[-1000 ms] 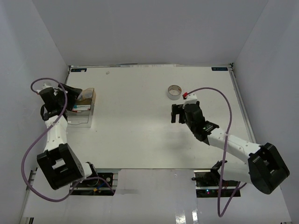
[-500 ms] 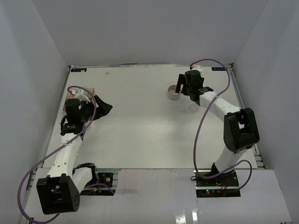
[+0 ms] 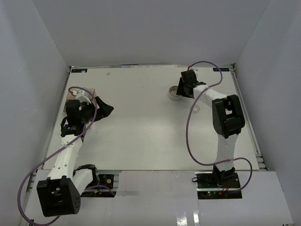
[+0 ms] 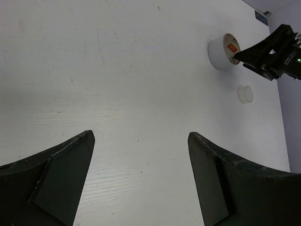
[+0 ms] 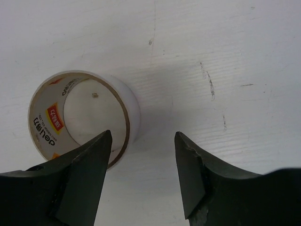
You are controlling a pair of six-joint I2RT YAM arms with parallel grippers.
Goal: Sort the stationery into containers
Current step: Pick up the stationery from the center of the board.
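A white tape roll (image 3: 175,94) stands flat on one end at the back right of the table, its open core facing my right wrist camera (image 5: 84,117). My right gripper (image 5: 142,136) is open and straddles the roll's near wall. One finger (image 5: 87,165) is over the core and the other finger (image 5: 195,169) is outside on the table. A small clear jar (image 3: 195,108) stands just right of the roll. The amber box (image 3: 71,95) is mostly hidden behind my left arm. My left gripper (image 4: 141,141) hangs open over bare table, holding nothing.
White walls close in the table at the back and on both sides. In the left wrist view, far across the table, the tape roll (image 4: 223,47), the right gripper (image 4: 270,47) and the jar (image 4: 245,94) show. Purple cables loop off both arms.
My right arm swung from mid-table to the back, onto the tape roll, and its jaws narrowed. My left gripper left the box, moved right and opened wider.
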